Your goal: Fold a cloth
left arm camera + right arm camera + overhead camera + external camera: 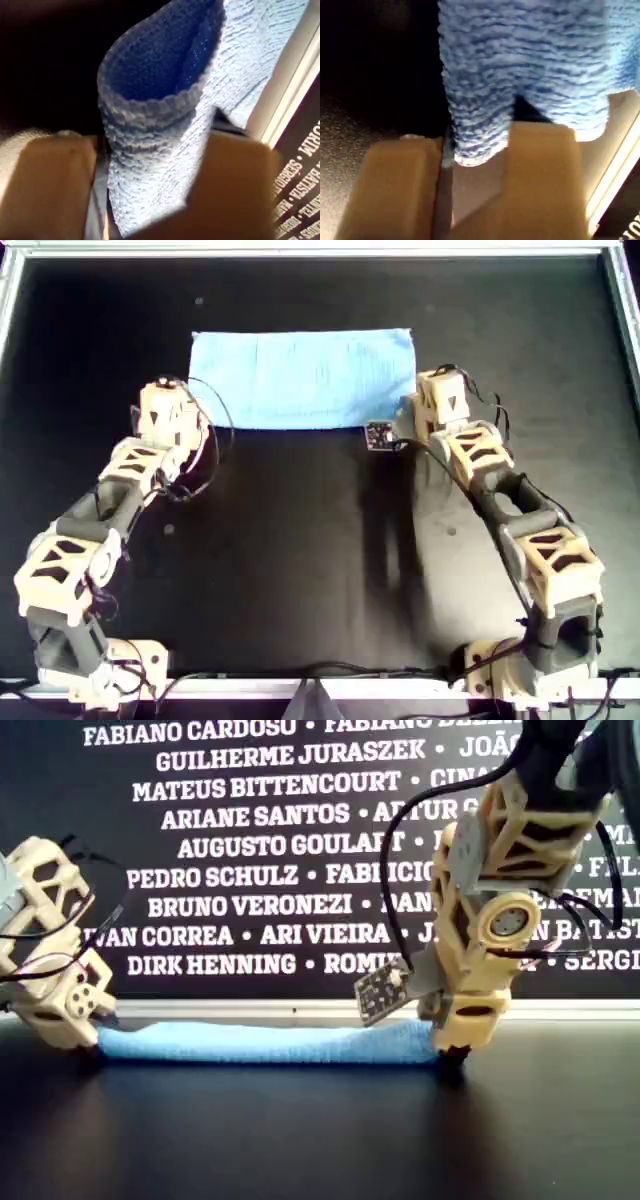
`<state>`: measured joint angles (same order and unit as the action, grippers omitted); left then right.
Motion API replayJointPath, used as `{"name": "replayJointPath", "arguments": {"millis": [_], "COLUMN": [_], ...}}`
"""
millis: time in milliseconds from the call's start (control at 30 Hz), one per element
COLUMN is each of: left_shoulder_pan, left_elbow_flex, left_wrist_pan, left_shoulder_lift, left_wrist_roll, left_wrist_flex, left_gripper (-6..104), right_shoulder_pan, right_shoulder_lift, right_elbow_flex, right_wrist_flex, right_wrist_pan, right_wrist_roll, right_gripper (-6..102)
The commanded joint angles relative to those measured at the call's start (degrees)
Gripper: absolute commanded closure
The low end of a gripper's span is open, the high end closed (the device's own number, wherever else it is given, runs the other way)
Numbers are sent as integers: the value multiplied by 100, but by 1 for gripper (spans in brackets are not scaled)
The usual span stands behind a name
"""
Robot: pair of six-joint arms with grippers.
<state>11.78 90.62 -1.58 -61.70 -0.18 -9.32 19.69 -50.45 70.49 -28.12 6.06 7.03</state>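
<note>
- One fold done — cloth [303, 378] lies doubled on bench [300, 560]
- Left hand [150, 165], right hand [475, 150] each open at a near corner — second fold left

The light blue cloth [303, 378] lies folded in half, a flat wide rectangle toward the far side of the overhead view, woven texture showing, its two near corners doubled over and bunched up slightly.
</note>
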Motion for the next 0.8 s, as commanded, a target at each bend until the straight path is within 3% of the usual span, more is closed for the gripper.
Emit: {"name": "replayJointPath", "arguments": {"millis": [0, 200, 333, 767], "left_shoulder_pan": [123, 123, 123, 123], "left_elbow_flex": [-158, -158, -158, 79], "left_wrist_pan": [-53, -62, -62, -53], "left_shoulder_lift": [-26, -105, -114, -677], "left_wrist_roll": [18, -70, -79, -35], "left_wrist_flex": [9, 18, 18, -88], "left_gripper": [61, 85, 98, 99], "right_shoulder_pan": [9, 9, 9, -26], "right_shoulder_lift": [-53, 519, 519, -519], "right_elbow_flex": [-659, -1494, -1459, -519], "right_wrist_flex": [62, 62, 62, -62], "right_wrist_pan": [-44, -44, -44, -35], "right_wrist_roll": [26, 26, 26, 26], "right_gripper": [75, 94, 97, 97]}}
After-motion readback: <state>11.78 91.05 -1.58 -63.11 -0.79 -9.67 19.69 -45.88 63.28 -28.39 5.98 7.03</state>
